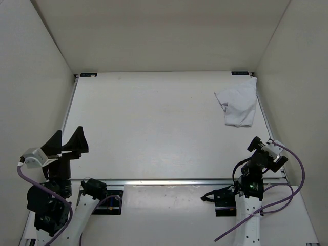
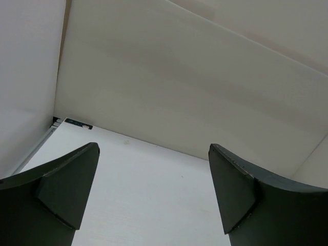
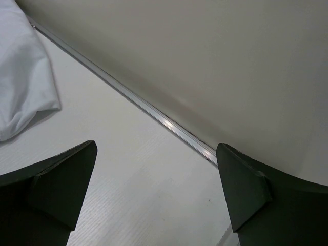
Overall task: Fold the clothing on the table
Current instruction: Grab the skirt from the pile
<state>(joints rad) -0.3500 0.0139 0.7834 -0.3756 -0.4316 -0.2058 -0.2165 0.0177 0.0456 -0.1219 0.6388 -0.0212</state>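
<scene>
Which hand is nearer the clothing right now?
The right hand: the clothing lies in the far right corner of the table, ahead of it and showing in its wrist view. The left hand sits across the table at the near left.

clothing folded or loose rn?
Loose, not folded. The clothing lies bunched and wrinkled with an uneven outline near the far right corner of the table. The right wrist view shows a rumpled, rounded edge, no crisp crease.
</scene>
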